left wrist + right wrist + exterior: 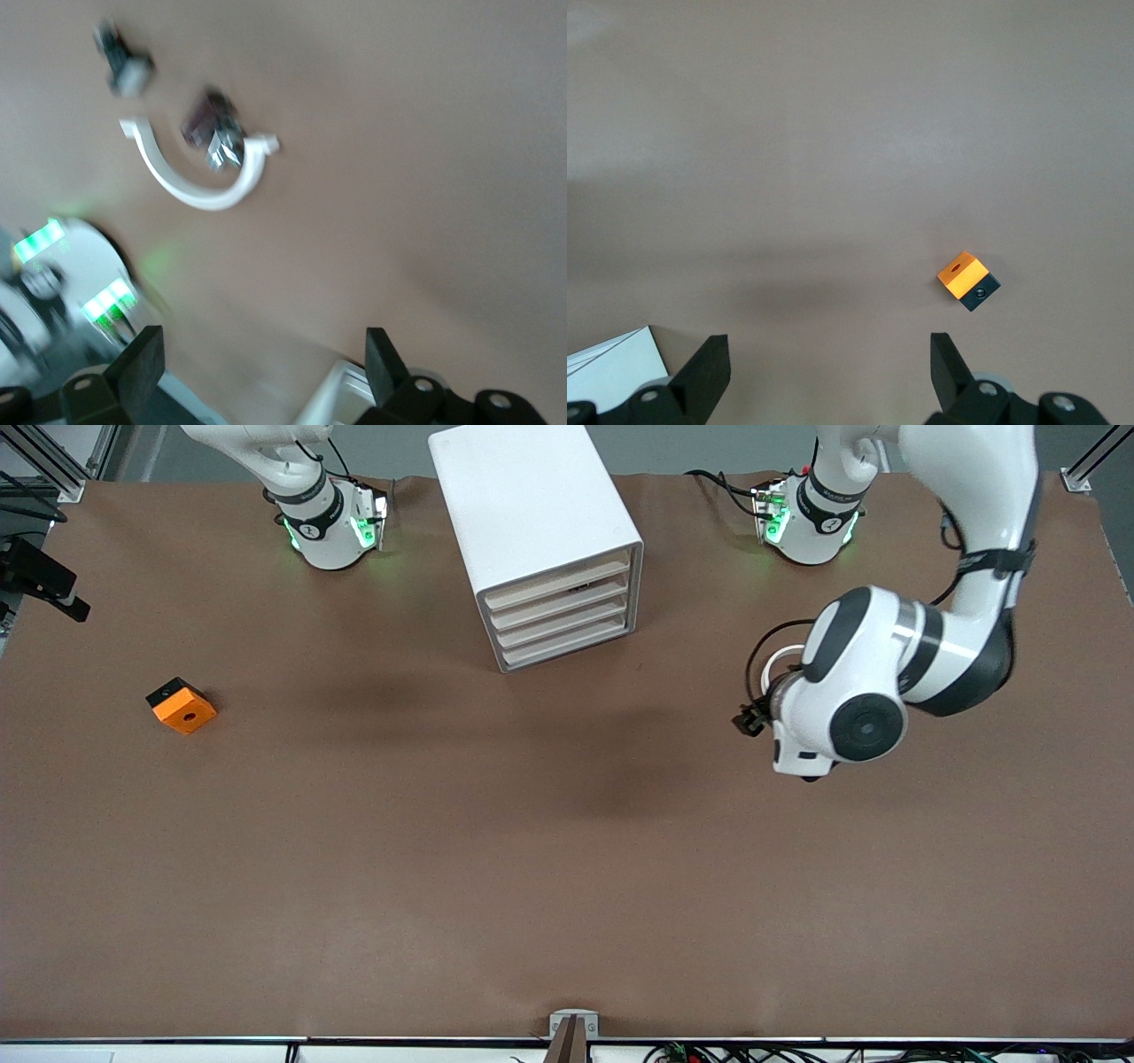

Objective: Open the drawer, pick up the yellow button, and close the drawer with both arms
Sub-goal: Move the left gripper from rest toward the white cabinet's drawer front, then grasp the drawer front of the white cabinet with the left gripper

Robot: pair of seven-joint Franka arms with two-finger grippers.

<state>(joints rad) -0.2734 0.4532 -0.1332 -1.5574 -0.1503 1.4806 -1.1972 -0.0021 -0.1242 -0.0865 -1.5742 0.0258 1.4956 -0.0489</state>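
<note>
The white cabinet (pixel 532 505) stands at the table's middle near the arms' bases. Its uppermost drawer (pixel 560 573) is shut, like the three below it. The button is hidden. The left arm's hand (pixel 833 717) hangs over bare table toward the left arm's end, beside the cabinet. My left gripper (pixel 263 372) is open and empty, with a corner of the cabinet (pixel 341 403) between its fingers' line of sight. My right gripper (pixel 826 367) is open and empty, high over the table; it is at the front view's left edge.
An orange square block with a hole (pixel 182 706) lies toward the right arm's end; it also shows in the right wrist view (pixel 967 279). A white curved piece (pixel 199 181) lies near the left arm's base (pixel 806 518). A cabinet corner (pixel 607 372) shows in the right wrist view.
</note>
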